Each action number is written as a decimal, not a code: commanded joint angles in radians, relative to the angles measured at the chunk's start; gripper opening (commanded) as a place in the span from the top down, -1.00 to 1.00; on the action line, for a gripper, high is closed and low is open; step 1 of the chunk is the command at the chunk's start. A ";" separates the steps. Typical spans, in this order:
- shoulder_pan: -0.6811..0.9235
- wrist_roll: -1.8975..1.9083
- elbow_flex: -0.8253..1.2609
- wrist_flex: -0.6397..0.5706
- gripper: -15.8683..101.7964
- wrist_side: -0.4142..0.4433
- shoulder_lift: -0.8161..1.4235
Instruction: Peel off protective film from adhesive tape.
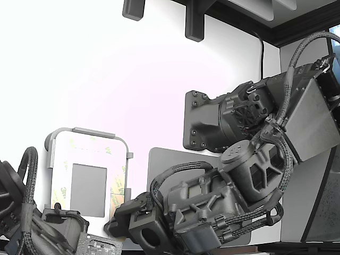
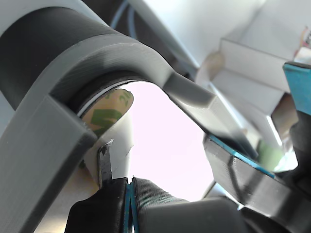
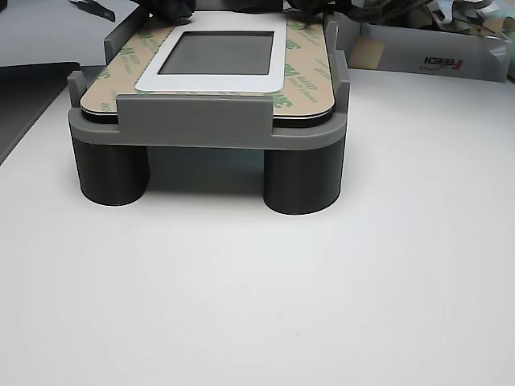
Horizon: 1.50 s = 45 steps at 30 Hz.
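The tan, green-printed protective film (image 3: 307, 76) lay flat around the plate's edge while the low-reaching gripper (image 2: 127, 187) pinched shut at one corner.

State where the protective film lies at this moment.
In the other view, the protective film lies flat along the edges of the white plate, inside the grey plastic frame standing on dark legs.

Exterior view blown out: bench (image 1: 95, 69) around the grey frame (image 1: 87, 133) reads near pure white, dark arm (image 1: 239, 175) underexposed against it. Wrist view soft, frame (image 2: 73, 92) up close out of focus, opening inside it clipped white. Other view evenly lit, sharp; soft shadow under frame (image 3: 209, 121).
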 commanded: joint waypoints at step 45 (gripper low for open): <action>-0.083 -0.044 0.002 -0.009 0.91 -0.058 0.031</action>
